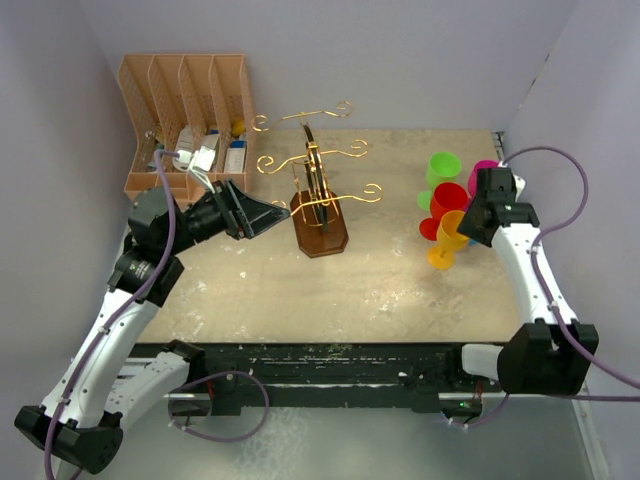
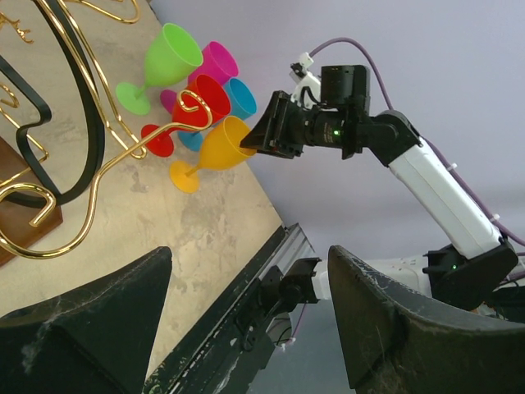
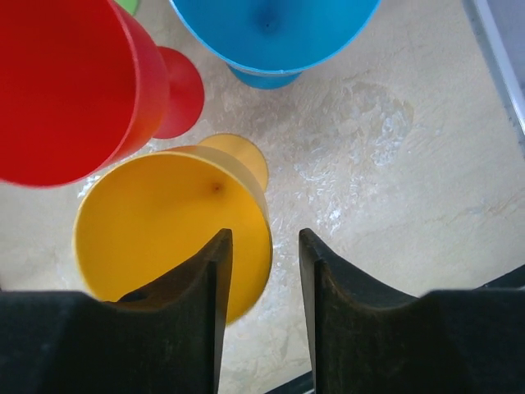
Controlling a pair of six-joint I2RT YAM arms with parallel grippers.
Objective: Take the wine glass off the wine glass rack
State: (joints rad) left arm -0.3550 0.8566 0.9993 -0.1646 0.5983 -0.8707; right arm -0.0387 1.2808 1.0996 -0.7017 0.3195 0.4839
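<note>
Standing upright on the table [image 1: 300, 290], well right of the gold wine glass rack [image 1: 318, 195], the yellow wine glass [image 3: 164, 222] sits directly beneath the nearer right arm [image 1: 530, 265], whose parted jaws straddle its rim, apparently released. The left arm [image 1: 105, 345] waits just left of the rack, jaws agape and holding nothing.
</note>
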